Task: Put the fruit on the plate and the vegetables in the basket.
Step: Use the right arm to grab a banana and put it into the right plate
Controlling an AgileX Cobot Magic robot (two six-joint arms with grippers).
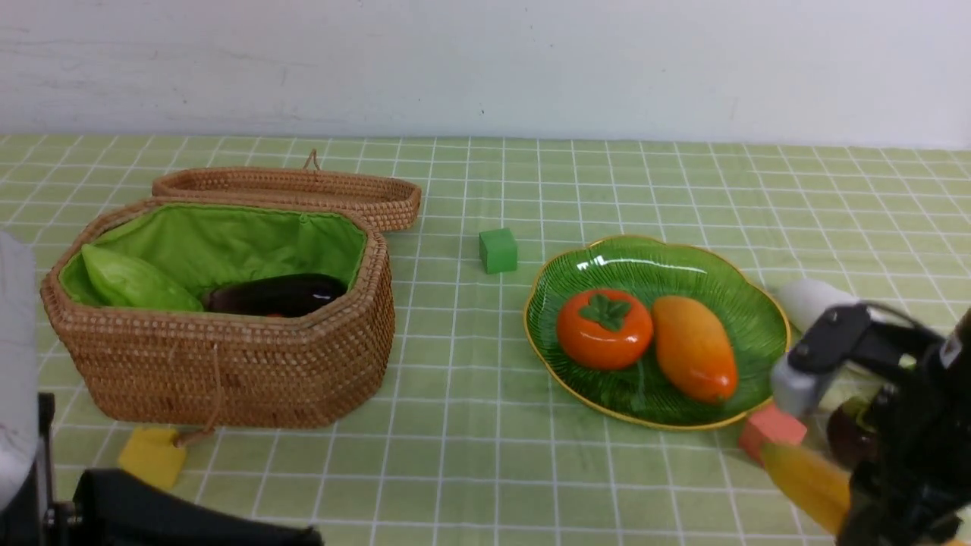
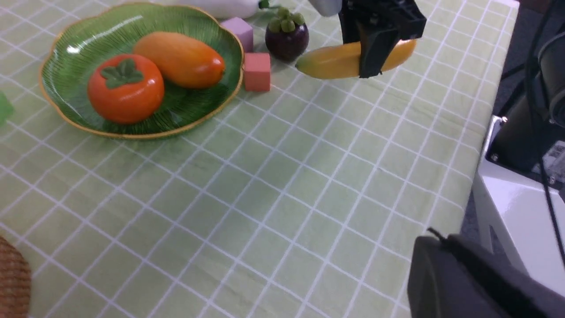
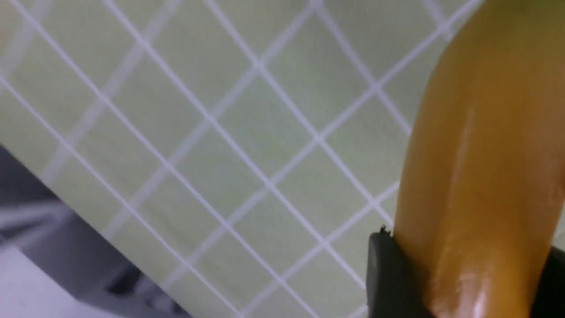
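On the green plate (image 1: 747, 303) the persimmon (image 1: 604, 328) and mango (image 1: 694, 347) lie side by side. The banana (image 2: 329, 64) is clamped mid-length near the upright mangosteen (image 2: 287, 42). The white radish (image 2: 220, 6) lies by the plate's rim. The open basket (image 1: 227, 364) holds the gourd (image 1: 129, 282), the eggplant (image 1: 277, 294) and perhaps a carrot (image 1: 274, 313) sliver.

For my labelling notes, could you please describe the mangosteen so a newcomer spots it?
Find the green plate. By its right rim stand a pink cube and a lilac cube; the mangosteen sits next to them. It alone is round, dark purple, with green knobs.

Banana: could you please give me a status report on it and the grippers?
Right gripper shut on banana. Left gripper shut. Persimmon, mango on plate. Red cube beside plate rim, possibly in path.
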